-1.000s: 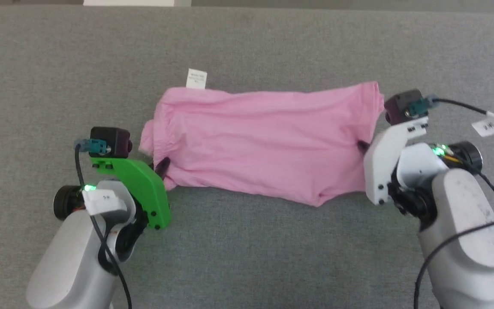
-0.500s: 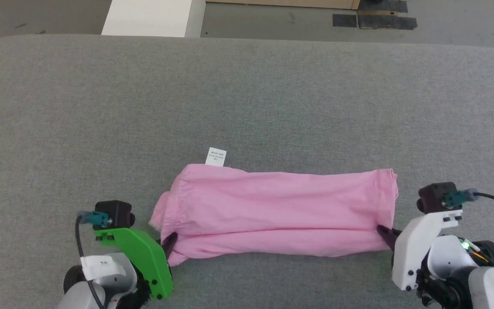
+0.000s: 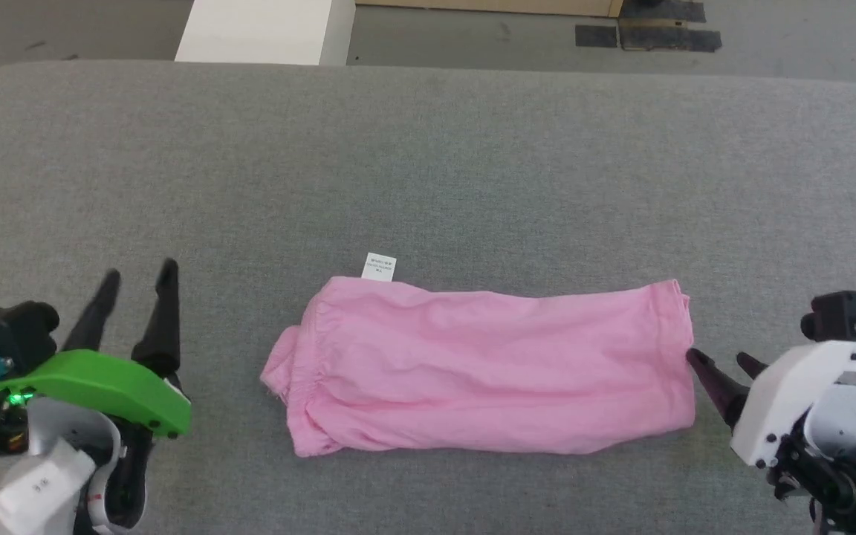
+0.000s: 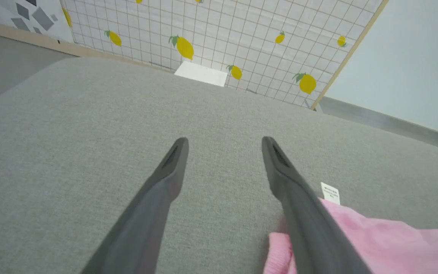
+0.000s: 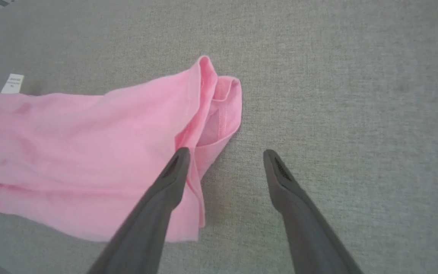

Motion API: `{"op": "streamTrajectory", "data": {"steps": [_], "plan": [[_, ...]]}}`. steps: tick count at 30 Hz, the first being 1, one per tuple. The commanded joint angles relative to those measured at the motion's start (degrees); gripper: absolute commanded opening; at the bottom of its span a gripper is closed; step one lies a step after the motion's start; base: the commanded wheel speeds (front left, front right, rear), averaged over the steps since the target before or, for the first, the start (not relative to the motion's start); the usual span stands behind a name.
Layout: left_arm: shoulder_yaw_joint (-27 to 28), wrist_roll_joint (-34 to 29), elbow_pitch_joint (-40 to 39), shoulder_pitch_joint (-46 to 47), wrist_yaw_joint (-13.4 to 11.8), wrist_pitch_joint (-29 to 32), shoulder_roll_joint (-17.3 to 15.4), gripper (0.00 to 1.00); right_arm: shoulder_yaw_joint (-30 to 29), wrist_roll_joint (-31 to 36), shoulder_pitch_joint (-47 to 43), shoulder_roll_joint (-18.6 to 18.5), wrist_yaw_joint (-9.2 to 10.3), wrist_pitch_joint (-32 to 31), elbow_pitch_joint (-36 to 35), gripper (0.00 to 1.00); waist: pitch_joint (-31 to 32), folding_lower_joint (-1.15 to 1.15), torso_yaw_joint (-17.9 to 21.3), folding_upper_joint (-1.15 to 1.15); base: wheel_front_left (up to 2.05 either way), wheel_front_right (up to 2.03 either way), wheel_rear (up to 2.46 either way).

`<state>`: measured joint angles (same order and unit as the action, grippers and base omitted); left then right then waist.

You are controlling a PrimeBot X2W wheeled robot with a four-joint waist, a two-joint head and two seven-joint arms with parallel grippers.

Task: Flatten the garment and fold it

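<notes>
On the grey felt tabletop [image 3: 428,163], the light pink thin fabric garment [image 3: 487,364] lies in a long band, white label tag [image 3: 380,266] at its far edge. Both claws gape, empty: left gripper [image 3: 140,271] well clear of the waistband end [image 3: 302,357], right gripper [image 3: 718,358] tips just beside the hem [image 3: 684,349]. Watch that side: you could snag the loose hem layers, or pinch only the top one.

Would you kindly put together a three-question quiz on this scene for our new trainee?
1. True or false: the left gripper grips the garment.
2. Fill in: the right gripper is ___ (open/shut).
3. The label sits nearer which end? A) the waistband end B) the other end
Key: 1 false; 2 open; 3 A.
</notes>
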<state>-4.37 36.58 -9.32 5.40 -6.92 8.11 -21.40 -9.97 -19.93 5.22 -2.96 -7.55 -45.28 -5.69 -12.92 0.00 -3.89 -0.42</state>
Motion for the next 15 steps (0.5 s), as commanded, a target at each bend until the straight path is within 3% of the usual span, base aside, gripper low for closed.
{"op": "streamTrajectory", "data": {"steps": [1,6,14,15], "plan": [[-0.25,-2.53,1.62,1.09,0.97,-4.12,-0.04,1.00,0.36,0.02,1.75,0.07,0.06,-0.39,1.03,1.00,-0.63,0.00,0.11,0.42,0.00,0.00,0.00],[-0.99,-7.25,7.80,2.29,2.60,-17.55,1.91,1.00,2.66,1.46,5.11,0.08,0.06,-1.75,5.02,1.00,-2.17,0.00,0.03,0.42,0.00,0.00,0.00],[-1.45,-8.97,13.15,4.03,3.58,-22.01,3.78,1.00,7.20,7.13,8.59,0.08,0.06,-2.56,12.00,1.00,-3.91,0.00,-0.69,0.42,0.00,0.00,0.00],[-1.44,-9.14,13.40,4.20,3.69,-22.18,3.86,1.00,7.64,7.40,8.74,0.08,0.06,-2.65,12.53,0.84,-4.02,0.00,-0.77,0.42,0.00,0.00,0.00]]}}
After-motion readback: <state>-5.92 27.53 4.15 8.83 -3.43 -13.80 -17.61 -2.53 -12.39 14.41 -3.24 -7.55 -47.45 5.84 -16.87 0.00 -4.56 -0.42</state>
